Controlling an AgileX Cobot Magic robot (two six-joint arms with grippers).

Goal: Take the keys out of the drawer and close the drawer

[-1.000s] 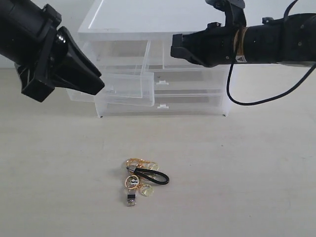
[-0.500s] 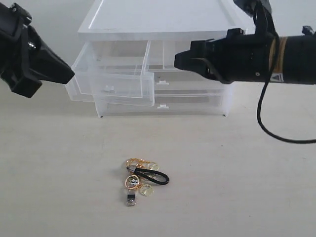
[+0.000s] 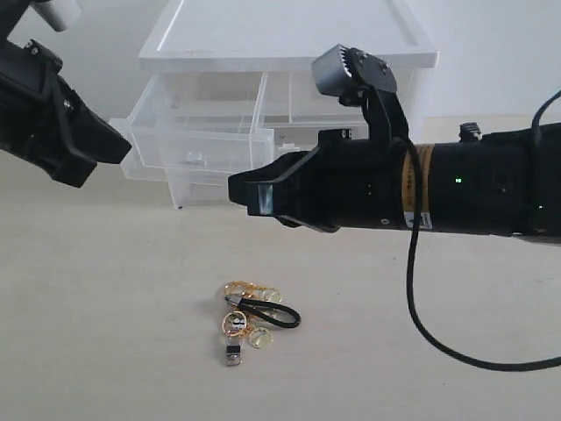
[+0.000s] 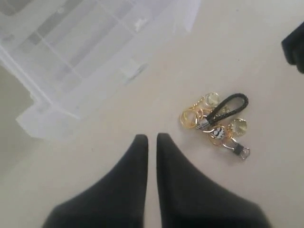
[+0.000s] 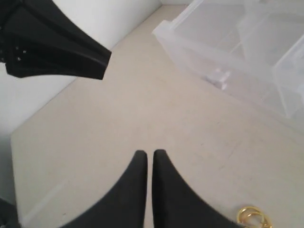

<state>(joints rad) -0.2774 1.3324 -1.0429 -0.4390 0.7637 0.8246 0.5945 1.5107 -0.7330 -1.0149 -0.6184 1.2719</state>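
Observation:
The keys (image 3: pixel 254 320) lie on the table in front of the cabinet, a gold bunch with a black loop strap; they also show in the left wrist view (image 4: pixel 216 121). The drawer (image 3: pixel 195 132), the upper left translucent one, stands pulled out and looks empty. My left gripper (image 3: pixel 123 147) hovers shut and empty just left of the drawer's front. My right gripper (image 3: pixel 241 189) reaches across the cabinet's front, shut and empty, below and to the right of the drawer's front and above the keys. In the right wrist view the drawer (image 5: pixel 223 52) is ahead and a gold ring of the keys (image 5: pixel 251 216) shows at the edge.
The white cabinet (image 3: pixel 289 39) stands at the back against a pale wall, and the right arm (image 3: pixel 456 189) hides its lower drawers. A black cable (image 3: pixel 421 307) hangs from that arm over the table. The beige table (image 3: pixel 105 333) stretches around the keys.
My left gripper drew back left from the drawer's front and shut. My right arm swung down and left from the cabinet's upper right across its front. The keys have not moved.

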